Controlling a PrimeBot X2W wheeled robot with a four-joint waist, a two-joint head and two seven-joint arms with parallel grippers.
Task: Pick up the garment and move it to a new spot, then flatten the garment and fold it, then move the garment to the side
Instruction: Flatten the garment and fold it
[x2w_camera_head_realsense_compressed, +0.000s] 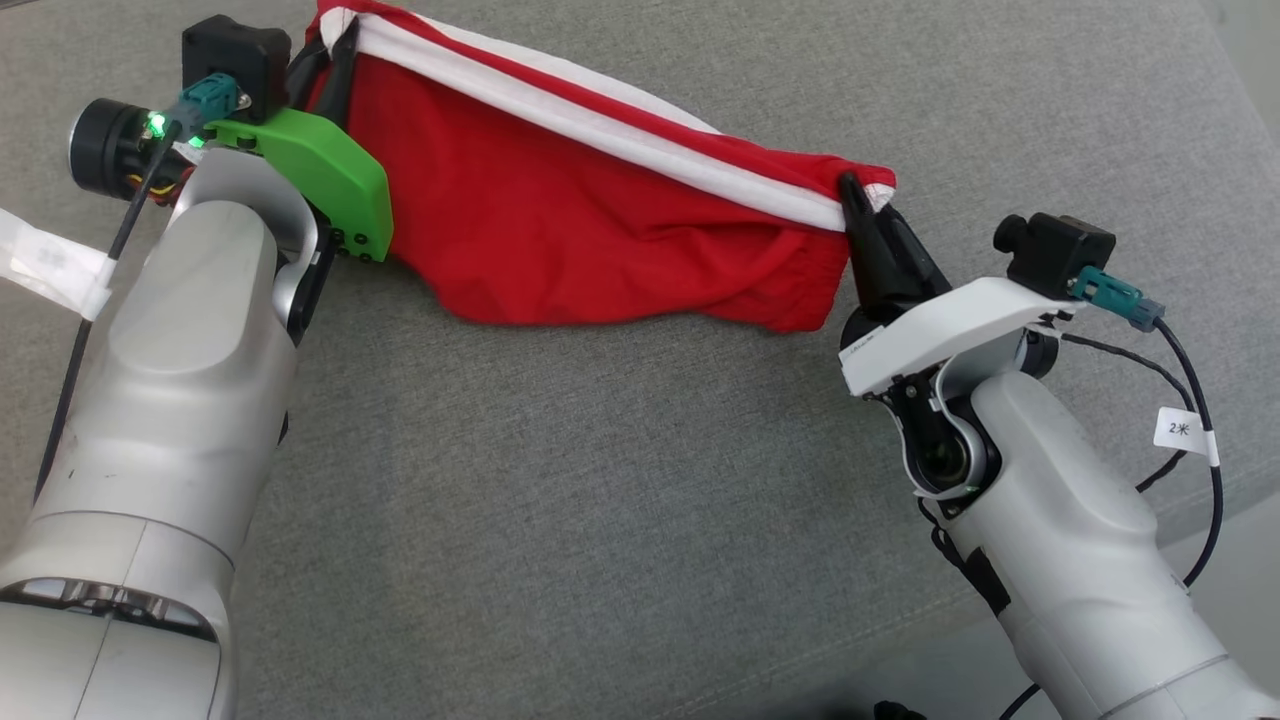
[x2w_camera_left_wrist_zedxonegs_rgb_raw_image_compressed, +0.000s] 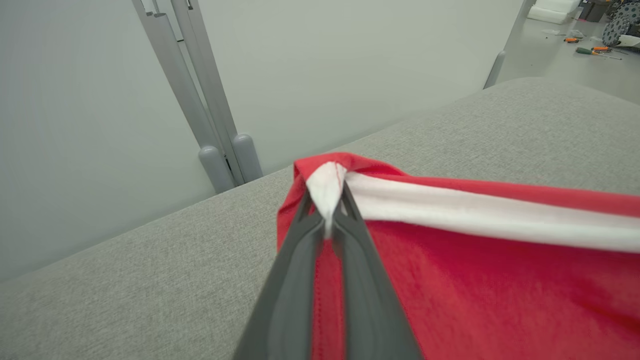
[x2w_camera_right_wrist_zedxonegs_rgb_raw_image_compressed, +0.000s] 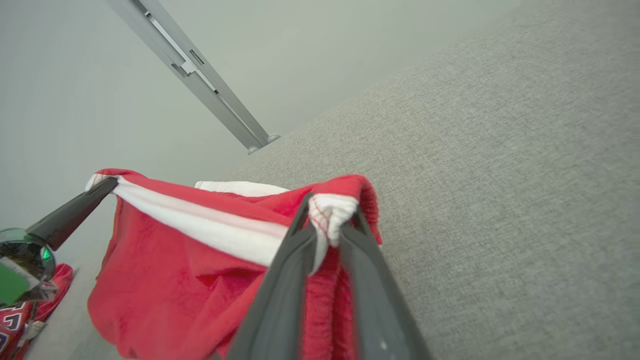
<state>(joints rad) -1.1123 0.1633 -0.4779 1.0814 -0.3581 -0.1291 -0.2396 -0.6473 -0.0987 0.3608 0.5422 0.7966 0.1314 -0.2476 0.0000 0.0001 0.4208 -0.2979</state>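
Red cloth with a white band, the garment (x2w_camera_head_realsense_compressed: 600, 230) hangs stretched between your two grippers over the grey woven cushion (x2w_camera_head_realsense_compressed: 600, 480). Your left gripper (x2w_camera_left_wrist_zedxonegs_rgb_raw_image_compressed: 326, 201) is pinched tight on one white corner, and your right gripper (x2w_camera_right_wrist_zedxonegs_rgb_raw_image_compressed: 331, 210) is clamped on the opposite corner. Whether the sagging lower edge touches the cushion, you cannot tell. Beyond the cushion's far edge stand a pale wall (x2w_camera_left_wrist_zedxonegs_rgb_raw_image_compressed: 100, 100) and grey metal posts (x2w_camera_left_wrist_zedxonegs_rgb_raw_image_compressed: 200, 100). Tools (x2w_camera_left_wrist_zedxonegs_rgb_raw_image_compressed: 590, 49) lie on the floor farther off.
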